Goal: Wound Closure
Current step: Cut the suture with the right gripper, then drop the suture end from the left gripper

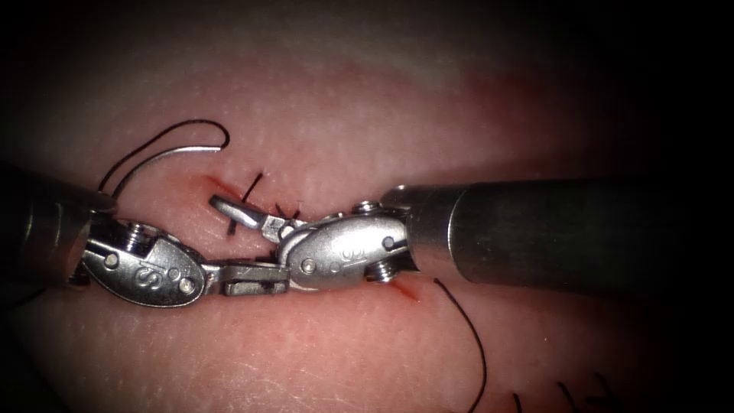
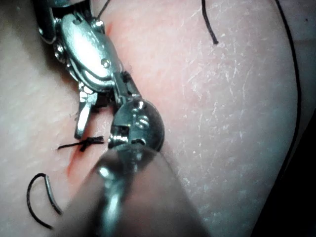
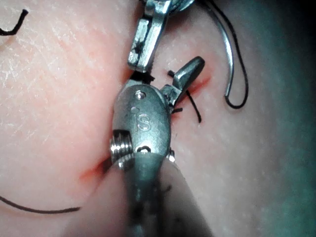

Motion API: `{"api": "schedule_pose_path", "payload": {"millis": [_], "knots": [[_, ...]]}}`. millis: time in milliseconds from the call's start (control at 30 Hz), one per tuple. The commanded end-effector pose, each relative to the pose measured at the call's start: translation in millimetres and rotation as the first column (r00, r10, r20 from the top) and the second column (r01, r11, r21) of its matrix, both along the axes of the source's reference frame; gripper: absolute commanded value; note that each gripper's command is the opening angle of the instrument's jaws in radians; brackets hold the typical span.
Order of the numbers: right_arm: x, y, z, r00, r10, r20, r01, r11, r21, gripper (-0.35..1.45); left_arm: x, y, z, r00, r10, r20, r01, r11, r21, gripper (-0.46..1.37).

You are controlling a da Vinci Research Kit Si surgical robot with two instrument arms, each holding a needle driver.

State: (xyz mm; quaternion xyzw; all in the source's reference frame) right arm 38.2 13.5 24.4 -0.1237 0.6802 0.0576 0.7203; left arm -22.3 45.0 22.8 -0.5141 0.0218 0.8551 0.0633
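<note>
On the tissue (image 1: 367, 99), needle (image 1: 164, 155) lying free, both tools empty

Left gripper (image 1: 256, 278) reaches in low from the left, wrist laid nearly flat, jaws pressed together on nothing. Right gripper (image 1: 248, 218) comes in from the right on its thick dark shaft, wrist bent toward the left tool, jaws parted: one points up-left, the other is hidden beneath the left gripper's tip.

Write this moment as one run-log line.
curved steel needle: free on pale tissue, left of cut | black thread attached | left tool, right tool: tips meet over cut, holds unclear
</note>
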Motion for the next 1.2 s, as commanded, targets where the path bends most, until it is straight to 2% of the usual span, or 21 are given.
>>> {"api": "schedule_pose_path", "payload": {"millis": [33, 233, 367, 533, 633, 833, 967, 1167, 1200], "knots": [[-0.7, 0.1, -0.2, 1.000, 0.008, 0.014, -0.008, 1.000, 0.001, 1.44, 0.0, -0.1, 0.0, 1.000, 0.010, 0.001, -0.010, 1.000, -0.002, -0.35], [-4.6, 0.6, -1.2, 0.999, 0.030, 0.036, -0.029, 1.000, -0.011, 1.42, -1.1, -0.6, -0.3, 1.000, 0.007, -0.006, -0.007, 1.000, -0.012, -0.35], [-7.4, 0.8, -1.8, 0.998, 0.046, 0.051, -0.046, 0.999, -0.015, 1.37, -2.6, -1.3, -0.8, 1.000, 0.008, -0.003, -0.008, 1.000, -0.014, -0.35], [-10.6, 1.1, -2.3, 0.993, 0.077, 0.088, -0.076, 0.997, -0.016, 1.35, -5.3, -2.7, -1.8, 1.000, 0.001, 0.003, -0.001, 1.000, -0.003, -0.35], [-12.1, 1.3, -2.4, 0.989, 0.103, 0.102, -0.102, 0.995, -0.020, 1.35, -7.1, -3.8, -2.7, 1.000, -0.020, 0.014, 0.019, 0.999, 0.043, -0.35], [-13.2, 1.4, -2.4, 0.984, 0.123, 0.126, -0.121, 0.992, -0.024, 1.34, -10.7, -5.9, -4.3, 0.998, -0.063, 0.030, 0.059, 0.989, 0.134, -0.35], [-13.3, 1.4, -2.4, 0.984, 0.124, 0.127, -0.121, 0.992, -0.025, 1.34, -12.8, -7.4, -4.9, 0.997, -0.061, 0.053, 0.051, 0.985, 0.166, -0.35], [-13.3, 1.4, -2.3, 0.984, 0.124, 0.127, -0.122, 0.992, -0.025, 1.34, -13.0, -8.0, -3.7, 0.996, -0.059, 0.066, 0.046, 0.982, 0.186, -0.35], [-13.3, 1.4, -2.3, 0.984, 0.124, 0.127, -0.122, 0.992, -0.025, 1.34, -12.8, -8.1, -3.2, 0.995, -0.072, 0.068, 0.056, 0.975, 0.214, -0.35]]}}
